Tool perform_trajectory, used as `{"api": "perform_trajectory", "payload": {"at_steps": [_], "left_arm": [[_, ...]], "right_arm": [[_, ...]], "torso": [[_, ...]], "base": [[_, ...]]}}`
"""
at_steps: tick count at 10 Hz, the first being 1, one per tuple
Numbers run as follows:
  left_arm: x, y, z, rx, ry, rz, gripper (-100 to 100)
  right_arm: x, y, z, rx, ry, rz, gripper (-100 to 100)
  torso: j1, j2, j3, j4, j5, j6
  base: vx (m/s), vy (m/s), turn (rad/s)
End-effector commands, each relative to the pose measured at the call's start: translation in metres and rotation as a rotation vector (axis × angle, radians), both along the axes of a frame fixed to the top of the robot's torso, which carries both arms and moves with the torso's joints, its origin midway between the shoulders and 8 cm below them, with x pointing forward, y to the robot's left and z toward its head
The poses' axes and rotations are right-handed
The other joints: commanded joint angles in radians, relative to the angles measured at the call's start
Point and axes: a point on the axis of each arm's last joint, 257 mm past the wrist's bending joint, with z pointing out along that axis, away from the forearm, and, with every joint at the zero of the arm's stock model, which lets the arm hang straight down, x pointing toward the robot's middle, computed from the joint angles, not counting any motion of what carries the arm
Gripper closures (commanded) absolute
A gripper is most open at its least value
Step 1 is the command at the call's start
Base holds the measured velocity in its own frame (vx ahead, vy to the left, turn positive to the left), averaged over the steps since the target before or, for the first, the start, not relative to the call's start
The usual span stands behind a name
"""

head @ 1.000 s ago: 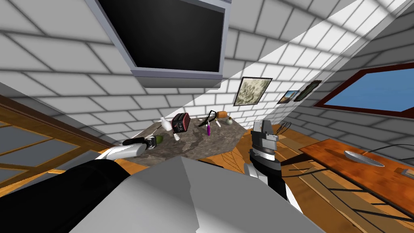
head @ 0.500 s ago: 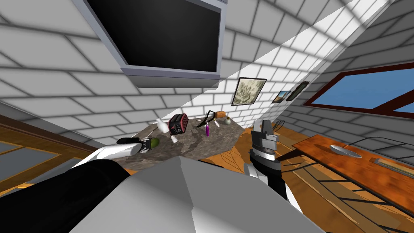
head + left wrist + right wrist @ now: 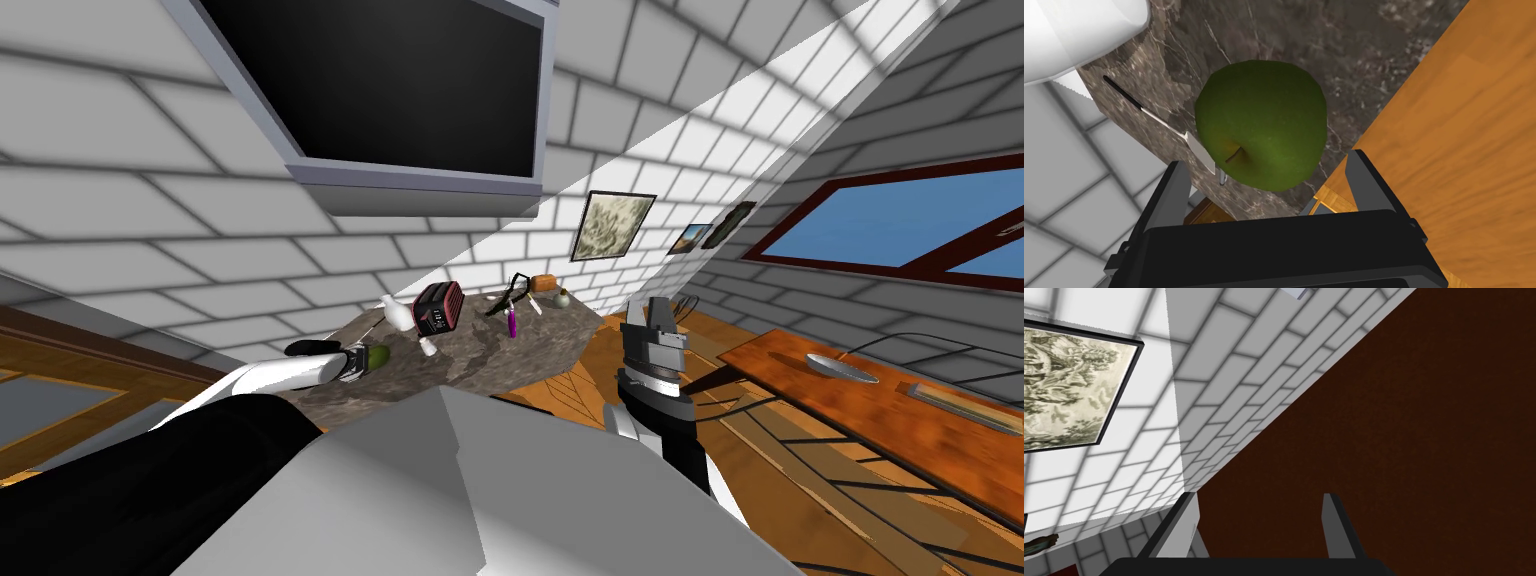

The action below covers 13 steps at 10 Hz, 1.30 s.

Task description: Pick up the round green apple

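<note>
L gripper (image 3: 1266, 159), jaws wide, straddled the round green apple (image 3: 1261, 122) at the dark marble table's (image 3: 1344, 45) corner, apparently lined up to close; R gripper (image 3: 1259, 495) hung open, clear.

— Is anything readable showing up anywhere?

— No, nothing is reading as text. The red and black appliance (image 3: 441, 306) on the stone table (image 3: 505, 352) is showing a few pale marks on its face, too small to make out.

— And the framed picture (image 3: 612, 225)?

— It is showing a grey-green landscape, without letters.
</note>
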Motion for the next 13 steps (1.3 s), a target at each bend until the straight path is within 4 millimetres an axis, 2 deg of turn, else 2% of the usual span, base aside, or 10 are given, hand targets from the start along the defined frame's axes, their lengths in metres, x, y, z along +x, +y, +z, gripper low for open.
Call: {"api": "perform_trajectory", "payload": {"at_steps": [1,2,3,4,8,9,10,11,12,13], "left_arm": [[0.001,0.003,-0.008,0.002,-0.001,0.001,-100],[0.001,0.004,-0.013,0.002,0.000,0.003,-100],[0.000,0.004,-0.009,0.001,0.000,0.003,-100],[0.000,0.004,-0.009,0.002,-0.001,0.002,100],[-0.001,0.004,-0.010,0.000,0.001,0.003,100],[0.000,0.004,-0.010,0.000,0.000,0.003,0],[0.001,0.001,-0.002,0.001,-0.001,-0.001,100],[0.001,-0.001,0.003,0.001,-0.001,-0.003,100],[0.002,0.000,-0.001,0.003,-0.002,-0.003,100],[0.002,0.000,0.000,0.002,-0.001,-0.002,0]], "right_arm": [[0.000,0.000,0.000,0.000,0.000,0.000,0],[0.000,0.000,0.000,0.000,0.000,0.000,0],[0.000,0.000,0.000,0.000,0.000,0.000,0],[0.000,0.000,0.000,0.000,0.000,0.000,0],[0.000,0.000,0.000,0.000,0.000,0.000,0],[0.000,0.000,0.000,0.000,0.000,0.000,0],[0.000,0.000,0.000,0.000,0.000,0.000,0],[0.000,0.000,0.000,0.000,0.000,0.000,0],[0.000,0.000,0.000,0.000,0.000,0.000,0],[0.000,0.000,0.000,0.000,0.000,0.000,0]], "torso": [[0.000,0.000,0.000,0.000,0.000,0.000],[0.001,-0.001,0.000,0.000,0.000,0.000],[0.001,-0.001,0.000,0.000,0.000,0.000],[0.000,0.000,0.000,0.000,0.000,0.000],[-0.001,0.001,0.001,0.000,-0.001,0.000],[-0.001,0.001,0.000,0.000,-0.001,0.000],[-0.001,0.001,0.000,0.000,-0.001,0.000],[-0.003,0.001,0.001,0.001,-0.002,0.000],[-0.005,0.002,0.001,0.001,-0.002,0.000],[-0.004,0.002,0.001,0.001,-0.002,0.000]], "base": [[0.018,0.033,-0.023],[0.021,0.039,-0.023],[-0.002,0.008,-0.011],[0.000,0.000,0.000],[0.000,0.000,0.000],[0.000,0.000,0.000],[-0.006,-0.020,0.031],[-0.018,-0.038,0.033],[-0.010,-0.019,0.008],[0.000,0.000,0.000]]}}
